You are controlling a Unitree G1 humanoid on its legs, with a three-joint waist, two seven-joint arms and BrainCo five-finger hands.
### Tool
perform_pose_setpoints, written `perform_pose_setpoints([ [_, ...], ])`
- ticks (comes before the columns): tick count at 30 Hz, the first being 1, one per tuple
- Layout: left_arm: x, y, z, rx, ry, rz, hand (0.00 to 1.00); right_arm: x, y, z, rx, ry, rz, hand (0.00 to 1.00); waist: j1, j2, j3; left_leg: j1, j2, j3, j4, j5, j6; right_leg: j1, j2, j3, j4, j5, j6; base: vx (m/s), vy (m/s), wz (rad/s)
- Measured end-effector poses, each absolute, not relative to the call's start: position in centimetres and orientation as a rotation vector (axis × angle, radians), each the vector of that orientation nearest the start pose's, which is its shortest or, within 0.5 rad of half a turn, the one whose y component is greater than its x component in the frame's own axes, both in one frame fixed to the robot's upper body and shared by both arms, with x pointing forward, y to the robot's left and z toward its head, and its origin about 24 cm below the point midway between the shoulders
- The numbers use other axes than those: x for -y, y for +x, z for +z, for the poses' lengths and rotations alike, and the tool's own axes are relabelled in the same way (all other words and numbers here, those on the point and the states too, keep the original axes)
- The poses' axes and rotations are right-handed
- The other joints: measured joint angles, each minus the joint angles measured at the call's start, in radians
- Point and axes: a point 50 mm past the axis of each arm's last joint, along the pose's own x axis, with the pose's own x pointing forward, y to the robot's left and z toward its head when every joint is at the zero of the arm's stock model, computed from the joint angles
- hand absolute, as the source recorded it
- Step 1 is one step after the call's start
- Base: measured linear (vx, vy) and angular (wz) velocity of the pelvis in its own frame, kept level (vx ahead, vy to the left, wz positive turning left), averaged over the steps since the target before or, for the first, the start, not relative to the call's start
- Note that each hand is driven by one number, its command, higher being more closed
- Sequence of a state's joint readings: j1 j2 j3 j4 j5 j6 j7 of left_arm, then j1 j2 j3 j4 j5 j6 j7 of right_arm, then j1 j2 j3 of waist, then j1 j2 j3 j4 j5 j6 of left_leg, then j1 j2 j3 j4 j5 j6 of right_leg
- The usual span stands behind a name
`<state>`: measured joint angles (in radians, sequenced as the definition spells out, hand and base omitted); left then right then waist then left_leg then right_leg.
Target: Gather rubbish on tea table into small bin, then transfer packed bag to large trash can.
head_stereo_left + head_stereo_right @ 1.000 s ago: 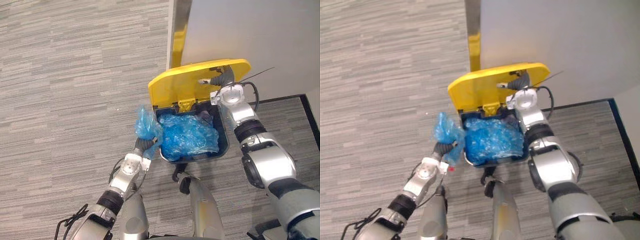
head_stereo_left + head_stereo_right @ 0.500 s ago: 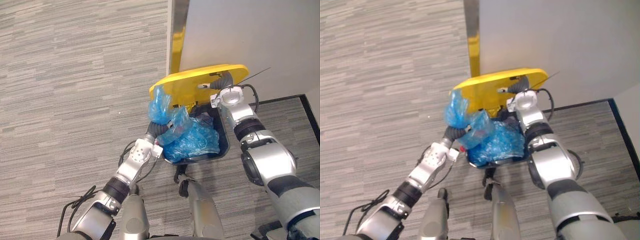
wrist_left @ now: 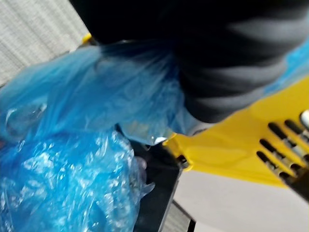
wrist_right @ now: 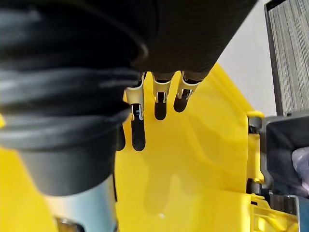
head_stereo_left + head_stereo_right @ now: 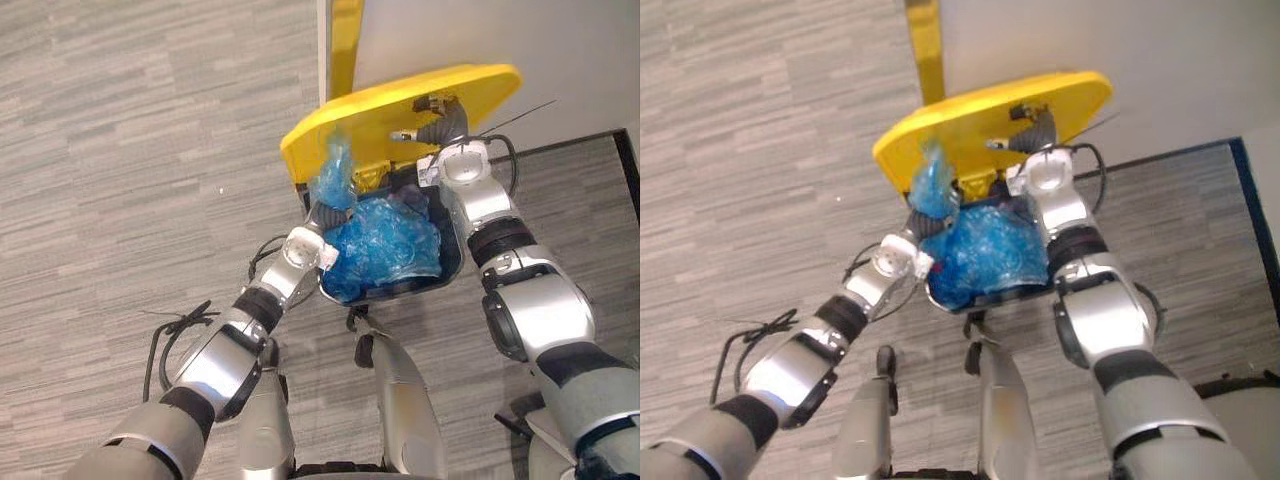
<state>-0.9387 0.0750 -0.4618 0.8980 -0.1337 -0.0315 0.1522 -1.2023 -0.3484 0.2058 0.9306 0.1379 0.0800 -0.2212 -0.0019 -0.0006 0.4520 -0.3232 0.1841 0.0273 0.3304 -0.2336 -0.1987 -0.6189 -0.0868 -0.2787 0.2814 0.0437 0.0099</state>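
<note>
While the yellow lid of the trash can was held up by the right hand, the can's dark body stood open on the grey carpet floor, close against a pale wall. The right hand's fingers were seen straight and spread flat against the underside of the lid, nothing being gripped by them. The inside of the can was lined and largely filled with crumpled blue plastic, which reached up to the rim. The packed bag, a smaller bundle of the same blue film, was carried at the left hand just above the can's left rear corner, in front of the raised lid and beside the hinge. The bag was bunched upward from the hand and partly overlapped the blue plastic in the can. The left hand was clamped on the bag, and that hand was seen below the bunched film.
</note>
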Motion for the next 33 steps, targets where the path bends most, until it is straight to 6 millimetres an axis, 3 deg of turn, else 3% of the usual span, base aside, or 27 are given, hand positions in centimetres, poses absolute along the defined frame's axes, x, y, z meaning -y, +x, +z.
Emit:
perform_pose_setpoints([
  [6,-2.1,38.1,12.2,0.082,0.38,-0.346,1.0,13.5,41.7,25.4,0.291,-0.326,-0.092,0.0,-0.008,-0.002,0.002,-0.07,0.028,0.034,0.077,-0.046,-0.008,-0.05,0.022,0.013,0.0,0.0,-0.001,0.0,-0.005,-0.12],
  [10,-2.3,38.1,11.6,0.049,0.398,-0.335,1.0,11.4,41.2,26.3,0.351,-0.315,-0.036,0.0,-0.01,-0.003,0.002,-0.096,0.044,0.061,0.094,-0.05,-0.015,-0.087,0.039,0.021,-0.001,0.012,-0.017,0.03,-0.037,-0.22],
  [11,-2.2,38.1,11.5,0.042,0.396,-0.336,0.0,10.8,41.1,26.2,0.35,-0.32,-0.017,0.0,-0.01,-0.003,0.002,-0.094,0.053,0.071,0.097,-0.05,-0.015,-0.087,0.047,0.022,0.0,0.013,-0.018,0.07,-0.06,-0.19],
  [22,-2.0,37.5,10.1,-0.001,0.376,-0.303,0.0,7.0,40.4,26.6,0.399,-0.343,0.086,0.0,-0.011,-0.002,0.002,-0.096,0.104,0.099,0.146,-0.068,-0.037,-0.094,0.094,0.033,0.01,0.01,-0.017,0.02,-0.041,-0.12],
  [30,-1.8,36.7,9.8,0.029,0.352,-0.281,0.0,6.5,39.9,27.2,0.433,-0.342,0.111,0.0,-0.008,-0.002,0.001,-0.091,0.113,0.092,0.182,-0.074,-0.026,-0.065,0.089,0.008,0.011,0.013,-0.026,-0.02,-0.032,0.02],
  [33,-2.1,36.3,9.7,0.053,0.35,-0.26,0.0,6.7,39.7,26.1,0.426,-0.345,0.116,0.0,0.002,-0.003,-0.001,-0.071,0.11,0.078,0.182,-0.074,-0.025,-0.038,0.086,-0.002,0.011,0.014,-0.027,-0.02,-0.027,0.08],
])
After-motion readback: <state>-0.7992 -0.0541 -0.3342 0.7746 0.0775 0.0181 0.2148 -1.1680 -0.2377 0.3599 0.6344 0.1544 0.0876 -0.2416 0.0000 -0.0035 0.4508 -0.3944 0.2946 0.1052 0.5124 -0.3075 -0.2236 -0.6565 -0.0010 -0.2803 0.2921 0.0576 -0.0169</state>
